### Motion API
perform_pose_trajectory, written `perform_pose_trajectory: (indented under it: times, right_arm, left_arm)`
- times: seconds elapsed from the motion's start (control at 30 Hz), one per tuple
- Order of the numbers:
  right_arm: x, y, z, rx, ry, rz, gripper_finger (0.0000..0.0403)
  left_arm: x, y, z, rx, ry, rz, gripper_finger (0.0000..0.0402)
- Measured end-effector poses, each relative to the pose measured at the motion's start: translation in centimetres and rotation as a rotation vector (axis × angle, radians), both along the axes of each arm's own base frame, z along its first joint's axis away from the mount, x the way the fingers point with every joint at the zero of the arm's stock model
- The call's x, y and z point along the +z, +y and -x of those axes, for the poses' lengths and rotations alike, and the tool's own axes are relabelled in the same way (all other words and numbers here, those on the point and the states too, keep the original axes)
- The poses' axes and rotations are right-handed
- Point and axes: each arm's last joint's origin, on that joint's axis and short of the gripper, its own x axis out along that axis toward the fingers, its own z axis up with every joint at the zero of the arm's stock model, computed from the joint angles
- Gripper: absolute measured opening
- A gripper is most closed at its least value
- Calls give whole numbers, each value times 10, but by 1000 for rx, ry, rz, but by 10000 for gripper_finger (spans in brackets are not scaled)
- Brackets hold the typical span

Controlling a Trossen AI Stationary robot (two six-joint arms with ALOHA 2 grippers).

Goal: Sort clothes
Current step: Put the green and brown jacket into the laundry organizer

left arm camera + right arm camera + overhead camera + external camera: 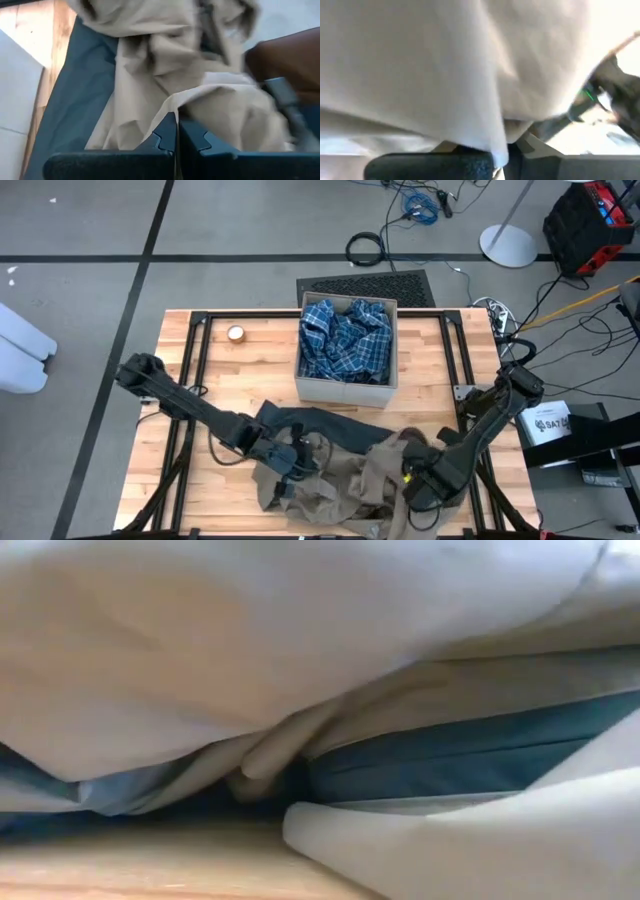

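A khaki tan garment [350,480] lies crumpled at the table's near edge, partly on a dark grey-green garment [310,425] spread flat on the table. The blue-and-white plaid garment [345,340] lies inside the beige fabric box [345,392]. My left gripper [298,465] is at the khaki garment's left side, shut on it [177,132]. My right gripper [412,485] is at its right side, shut on it [502,157]. In the low view, pale cloth [250,650] and a teal band [470,755] fill the picture. No white garment can be told apart. My left gripper pinches an edge of the khaki garment [167,107] between its two shut fingers, coming in from the table's left. The cloth hangs down from the fingers and lies on the dark garment. My right gripper has a fold of the khaki cloth [497,145] between its fingers. The cloth drapes over the gripper and hides most of the contact.
The box stands at the table's middle far side. A roll of tape [236,333] lies at the far left. A dark brown piece [410,438] sits at the pile's right. Bare wood shows at the left [190,480] and around the box.
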Motion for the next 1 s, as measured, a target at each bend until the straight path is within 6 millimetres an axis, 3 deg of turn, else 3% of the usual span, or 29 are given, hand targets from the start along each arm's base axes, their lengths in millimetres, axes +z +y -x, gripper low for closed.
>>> perform_pose_trajectory:
  times: [0.17, 0.3, 0.63, 0.77, 1.0]
  right_arm:
    - [26, 13, -23, 114, -288, -88, 1]
    - [36, 14, -49, 190, -501, -147, 0]
    - [10, -1, -120, 453, -675, -139, 0]
    - [3, -7, -121, 465, -607, -125, 0]
    - [1, -9, -101, 342, -470, -54, 0]
  left_arm:
    - [-22, 0, -18, 55, -12, -69, 9]
    - [-31, 5, -27, 80, -12, -71, 9]
    - [-30, 25, -41, 124, -50, -45, 9]
    - [-25, 25, -35, 65, 27, -127, 37]
    - [3, 15, -20, 41, 125, -196, 151]
